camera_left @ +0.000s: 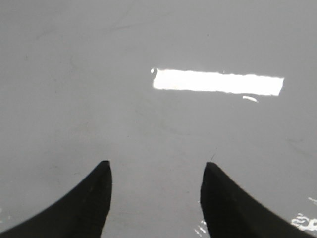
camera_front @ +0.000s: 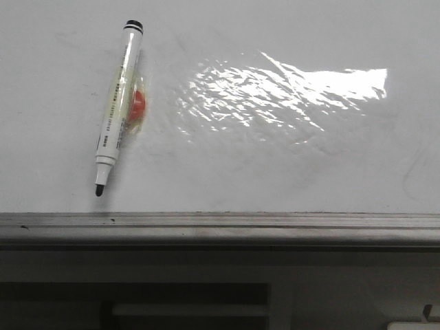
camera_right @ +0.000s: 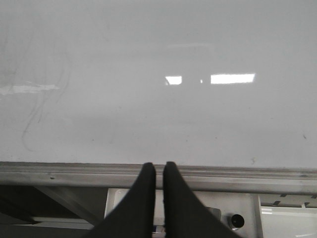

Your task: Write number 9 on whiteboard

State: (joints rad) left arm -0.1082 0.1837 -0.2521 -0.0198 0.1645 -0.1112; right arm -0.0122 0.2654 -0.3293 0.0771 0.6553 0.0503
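Nearest us runs the grey metal edge rail [camera_front: 220,227], and our right gripper [camera_right: 159,173] hangs over it, jaws nearly shut on nothing. Just past it, the large glossy white whiteboard [camera_front: 275,165] carries no number 9 yet, only faint grey smudges, so all the writing is left. Our left gripper [camera_left: 156,171] hovers spread and empty. Further out lies the uncapped white marker with black tip [camera_front: 118,106], untouched, on an orange-red lump.

Whiteboard [camera_front: 289,172] cut off by front view edges on three sides. Marker [camera_front: 118,106] barrel hides part of an orange blob [camera_front: 138,103] under tape; identity unclear. Marker label print too small to read. Both arms outside front view.
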